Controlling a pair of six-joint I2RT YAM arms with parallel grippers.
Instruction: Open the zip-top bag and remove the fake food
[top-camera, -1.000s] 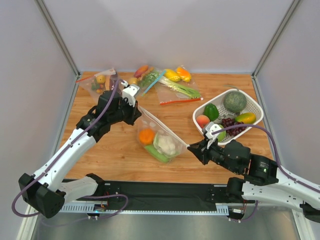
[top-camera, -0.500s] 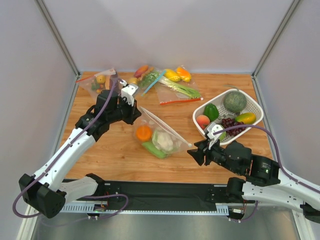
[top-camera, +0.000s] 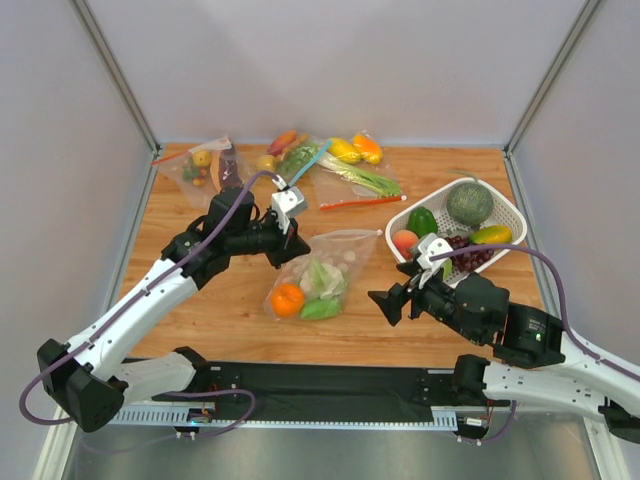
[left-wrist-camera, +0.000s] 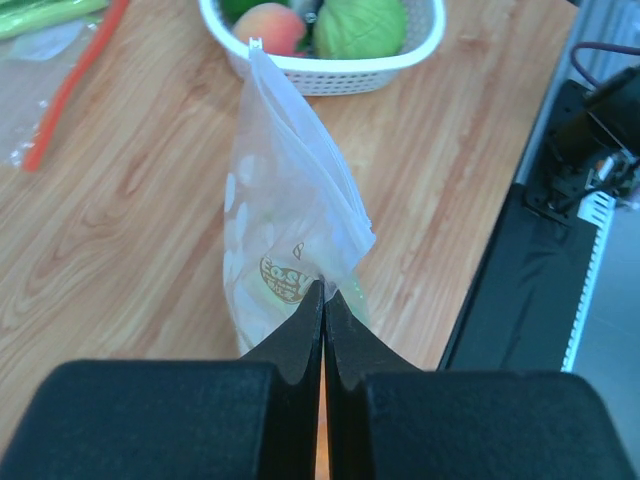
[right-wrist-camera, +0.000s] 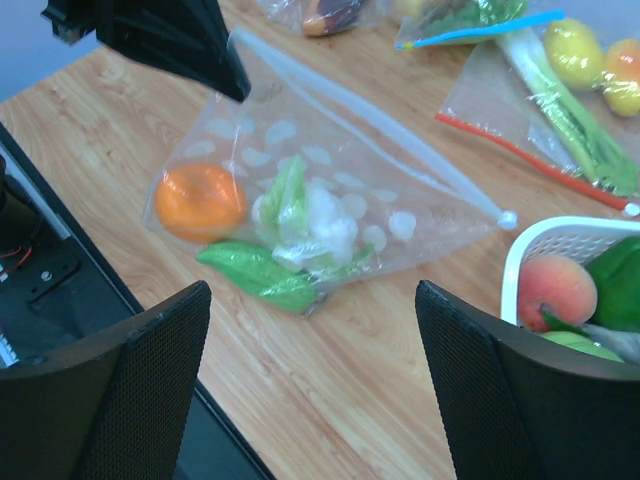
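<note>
Currently, one zip-top bag (top-camera: 345, 250) hangs from the left gripper over the table (top-camera: 225, 312) left of the white basket (top-camera: 512, 213), with its far zip end close to the basket rim.

Contents, three, all inside the bag:
- one orange (top-camera: 288, 299)
- one cauliflower (top-camera: 322, 278)
- one green piece (top-camera: 320, 309)

Arms, two:
- Left gripper (left-wrist-camera: 323, 300) reaches in from the side away from the basket. Its jaws are pressed together on the bag's upper corner, which is held up.
- Right gripper (top-camera: 385, 302) is raised, in front of the basket. Its jaws are spread wide, grip nothing and stand clear of the bag.

Further bags (top-camera: 355, 180), three, lie beyond the basket to its left.

Whether the zip is parted is hard to tell. The right arm is cut off at the frame edge.
</note>
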